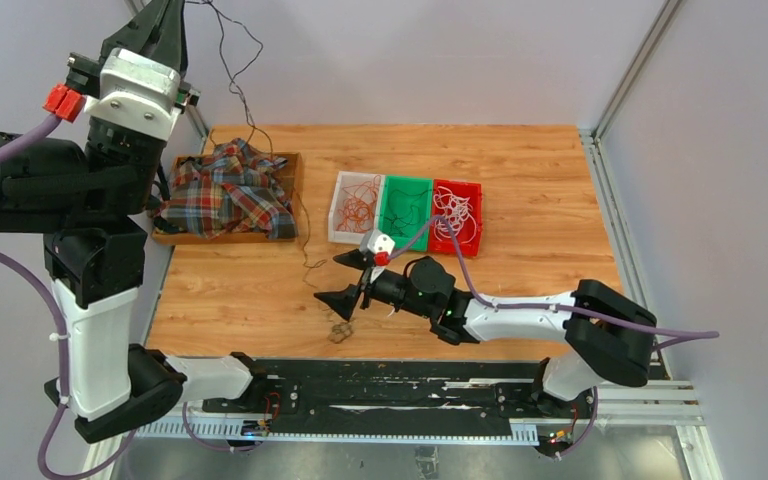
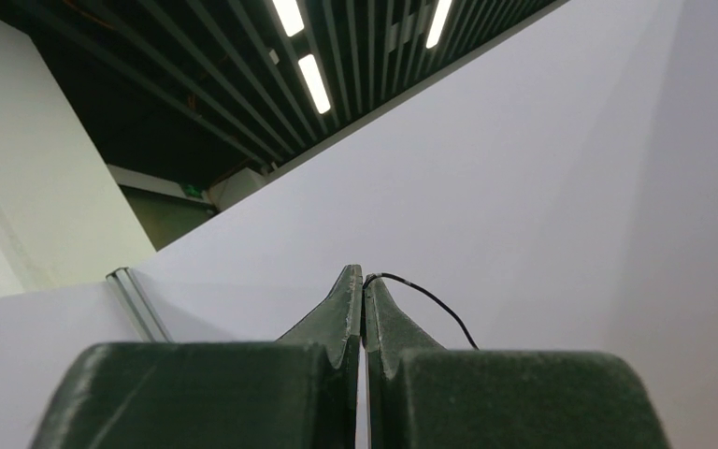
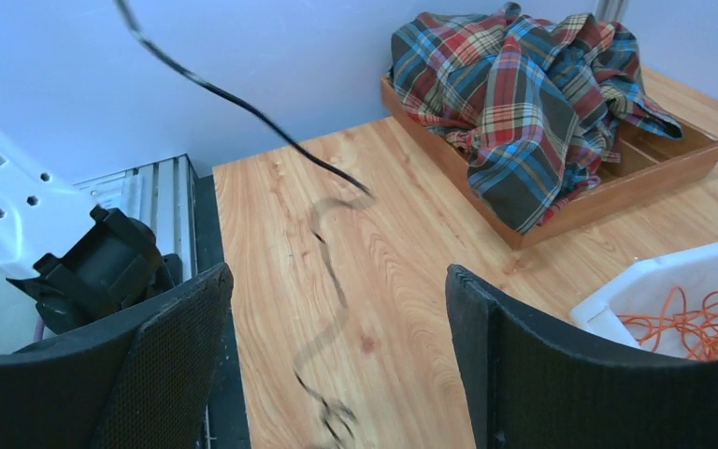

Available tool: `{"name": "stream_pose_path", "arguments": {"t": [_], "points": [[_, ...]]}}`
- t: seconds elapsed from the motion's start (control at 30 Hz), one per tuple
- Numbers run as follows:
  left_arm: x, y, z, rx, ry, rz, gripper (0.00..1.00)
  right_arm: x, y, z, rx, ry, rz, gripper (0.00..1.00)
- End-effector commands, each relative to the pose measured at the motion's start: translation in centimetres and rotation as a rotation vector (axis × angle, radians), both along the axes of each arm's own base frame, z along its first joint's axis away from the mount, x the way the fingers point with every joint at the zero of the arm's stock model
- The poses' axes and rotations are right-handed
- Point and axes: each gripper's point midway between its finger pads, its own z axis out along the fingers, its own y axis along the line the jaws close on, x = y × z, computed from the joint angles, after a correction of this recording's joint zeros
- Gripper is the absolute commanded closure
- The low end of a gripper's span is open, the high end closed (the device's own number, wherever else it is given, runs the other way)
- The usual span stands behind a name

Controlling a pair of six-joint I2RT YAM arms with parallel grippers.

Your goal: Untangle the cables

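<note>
My left gripper [image 1: 165, 15] is raised high at the back left, shut on a thin dark cable [image 2: 430, 299] pinched at its fingertips [image 2: 351, 290]. That cable [image 1: 250, 118] hangs down in curls to the table and ends in a small tangled clump [image 1: 340, 331]. My right gripper [image 1: 350, 280] hovers low over the table's front middle, open, with nothing between its fingers. In the right wrist view the dark cable [image 3: 243, 103] crosses the air ahead of the right gripper [image 3: 337, 281]. Orange cables [image 1: 357, 208], a dark cable [image 1: 407, 205] and white cables [image 1: 457, 213] lie in three trays.
A wooden tray [image 1: 290, 175] with a crumpled plaid cloth [image 1: 228, 190] stands at the back left. A white tray [image 1: 336, 225], a green tray [image 1: 392, 228] and a red tray [image 1: 476, 230] stand side by side behind the right gripper. Walls close the back and the sides.
</note>
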Motion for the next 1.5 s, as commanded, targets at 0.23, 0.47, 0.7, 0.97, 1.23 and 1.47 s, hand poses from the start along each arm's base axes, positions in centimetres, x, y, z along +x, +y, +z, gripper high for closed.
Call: {"name": "stream_pose_path", "arguments": {"t": [0.23, 0.47, 0.7, 0.97, 1.23, 1.47], "points": [[-2.3, -2.7, -0.9, 0.042, 0.034, -0.225, 1.0, 6.6, 0.1, -4.8, -0.121, 0.006, -0.261, 0.32], [-3.1, -4.2, -1.5, 0.074, 0.062, -0.326, 1.0, 9.3, -0.8, -9.0, -0.217, 0.016, -0.383, 0.38], [-3.2, -4.1, -1.4, 0.069, 0.063, -0.331, 1.0, 8.6, -0.1, -10.9, -0.225, 0.048, -0.333, 0.46], [-3.5, -3.6, -0.4, 0.038, 0.042, -0.322, 1.0, 8.3, 0.6, -11.7, -0.237, 0.074, -0.308, 0.58], [-5.1, -1.0, 3.6, -0.077, -0.097, -0.272, 1.0, 7.2, 0.9, -15.9, -0.261, 0.162, -0.262, 0.69], [-7.2, 3.2, 7.5, -0.214, -0.284, -0.135, 1.0, 6.4, -1.2, -19.9, -0.314, 0.214, -0.294, 0.7]]}}
